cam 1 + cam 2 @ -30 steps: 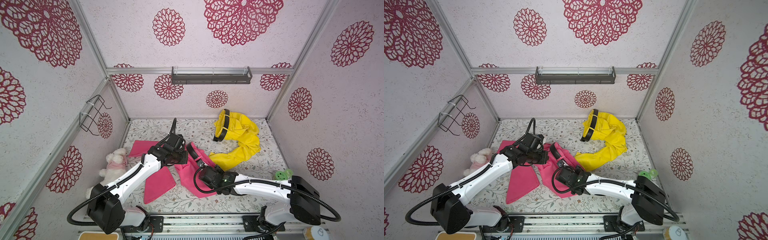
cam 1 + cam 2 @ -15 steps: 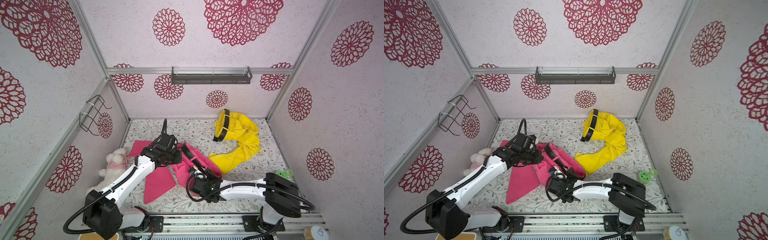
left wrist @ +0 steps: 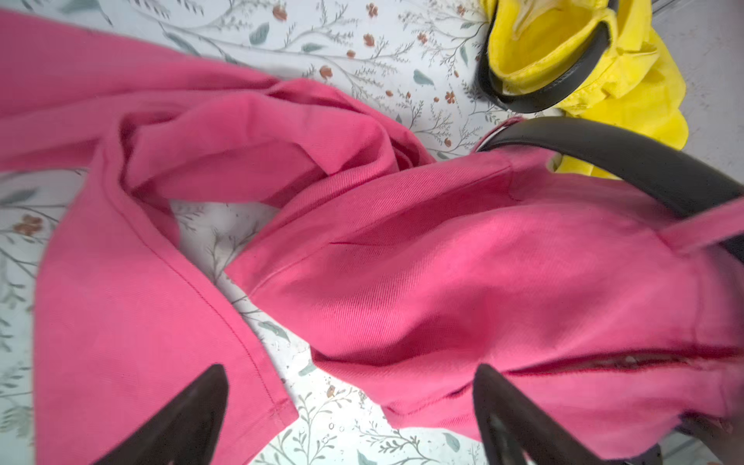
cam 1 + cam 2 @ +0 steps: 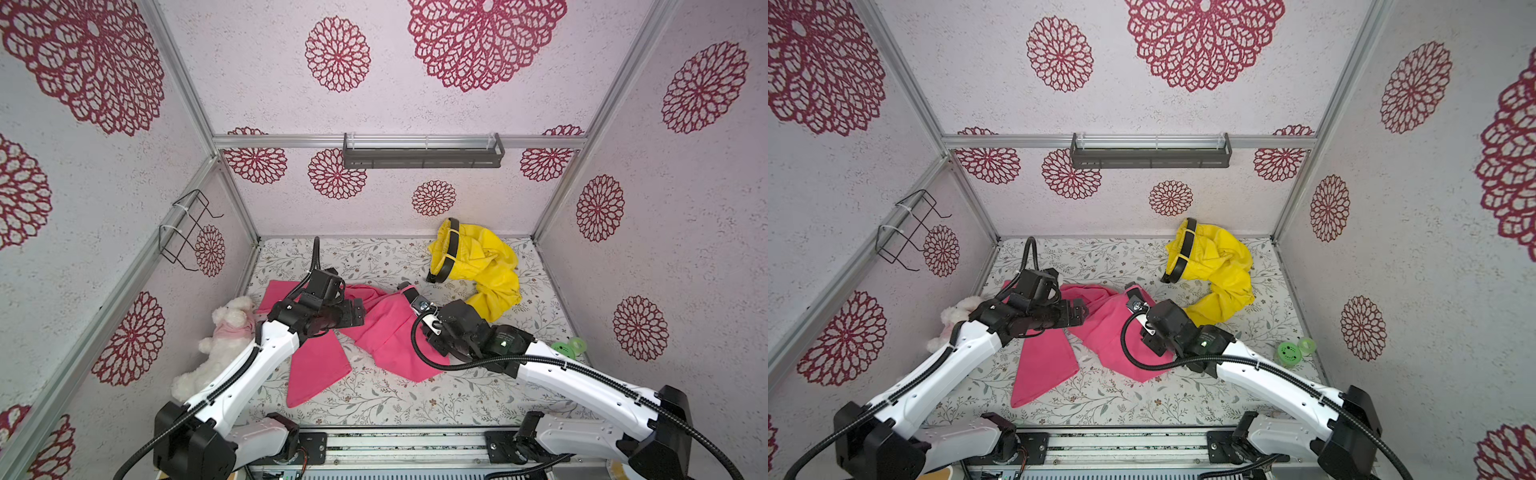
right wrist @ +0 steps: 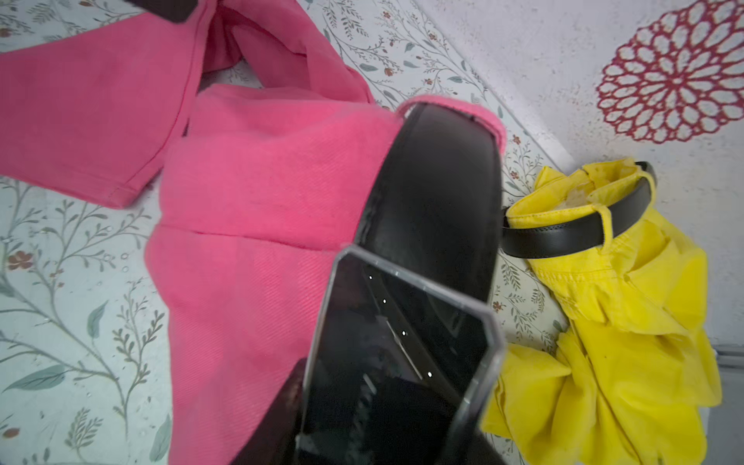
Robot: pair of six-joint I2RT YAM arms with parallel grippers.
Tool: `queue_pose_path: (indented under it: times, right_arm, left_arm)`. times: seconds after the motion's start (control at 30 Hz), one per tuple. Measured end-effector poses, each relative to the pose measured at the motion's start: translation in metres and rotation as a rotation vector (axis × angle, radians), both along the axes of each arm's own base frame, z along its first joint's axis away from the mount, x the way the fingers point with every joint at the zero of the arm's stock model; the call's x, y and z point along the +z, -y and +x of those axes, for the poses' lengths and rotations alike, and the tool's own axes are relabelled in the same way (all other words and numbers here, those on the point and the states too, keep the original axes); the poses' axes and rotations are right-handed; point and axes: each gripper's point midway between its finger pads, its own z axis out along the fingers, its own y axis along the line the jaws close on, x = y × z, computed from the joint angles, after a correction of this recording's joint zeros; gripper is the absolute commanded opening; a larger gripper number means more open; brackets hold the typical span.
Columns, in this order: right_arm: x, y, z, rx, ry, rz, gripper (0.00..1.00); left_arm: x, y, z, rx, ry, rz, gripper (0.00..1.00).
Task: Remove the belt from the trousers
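Pink trousers [image 4: 386, 332] sprawl crumpled mid-frame in both top views; their wide, smooth black belt [image 5: 439, 193] runs under a waistband loop [image 5: 447, 105], clamped by the right gripper [image 5: 382, 322]. Released, the left gripper [image 3: 350, 386] hovers over them.

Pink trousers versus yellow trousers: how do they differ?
The pink trousers sprawl at the front, legs apart; the yellow trousers sit bunched up behind them. The pink pair's belt runs into the right tool; the yellow pair's belt is untouched. Both have a black belt threaded through their loops.
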Motion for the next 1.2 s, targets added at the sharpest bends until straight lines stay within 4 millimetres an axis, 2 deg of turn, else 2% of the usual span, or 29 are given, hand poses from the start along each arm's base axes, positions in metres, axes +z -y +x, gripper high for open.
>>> queue_pose_path:
  times: [0.1, 0.17, 0.23, 0.3, 0.43, 0.6, 0.73, 0.83, 0.9, 0.97, 1.03, 1.13, 1.2]
  right_arm:
    - [0.002, 0.001, -0.002, 0.044, -0.052, 0.021, 0.21]
    - [0.004, 0.001, -0.003, 0.067, -0.075, 0.039, 0.21]
    - [0.006, 0.001, -0.003, 0.084, -0.095, 0.063, 0.21]
    - [0.007, 0.001, -0.001, 0.094, -0.108, 0.08, 0.21]
    - [0.008, 0.002, -0.001, 0.107, -0.134, 0.108, 0.21]
    - [0.009, -0.001, -0.004, 0.131, -0.156, 0.134, 0.21]
    - [0.009, -0.002, -0.006, 0.144, -0.169, 0.145, 0.21]
    - [0.007, -0.001, -0.008, 0.148, -0.185, 0.145, 0.2]
    - [0.003, 0.001, -0.01, 0.149, -0.203, 0.138, 0.2]
    - [-0.001, 0.003, -0.012, 0.148, -0.219, 0.131, 0.2]
    - [0.0, 0.003, -0.011, 0.149, -0.221, 0.138, 0.2]
    - [0.001, 0.004, -0.01, 0.147, -0.225, 0.147, 0.2]
    - [0.003, 0.005, -0.009, 0.147, -0.23, 0.156, 0.2]
  left_arm:
    - [0.032, 0.01, -0.007, -0.067, 0.13, 0.008, 0.97]
    - [0.046, 0.022, -0.007, -0.115, 0.181, 0.0, 0.97]
    - [0.05, 0.038, -0.004, -0.174, 0.207, -0.01, 0.97]
    - [0.043, 0.055, 0.001, -0.226, 0.2, -0.02, 0.97]
    - [0.008, 0.086, 0.008, -0.308, 0.143, -0.057, 0.97]
    - [-0.041, 0.107, 0.022, -0.327, 0.076, -0.047, 0.97]
    - [-0.092, 0.111, 0.041, -0.272, 0.001, -0.008, 1.0]
    - [-0.141, 0.108, 0.05, -0.222, -0.086, 0.021, 0.97]
    - [-0.156, 0.107, 0.048, -0.208, -0.107, 0.022, 0.98]
    - [-0.15, 0.102, 0.047, -0.188, -0.081, 0.029, 1.0]
    - [-0.134, 0.092, 0.044, -0.16, -0.027, 0.055, 0.98]
    - [-0.086, 0.081, 0.038, -0.157, 0.136, 0.086, 0.97]
    - [-0.047, 0.084, 0.031, -0.189, 0.273, 0.08, 1.0]
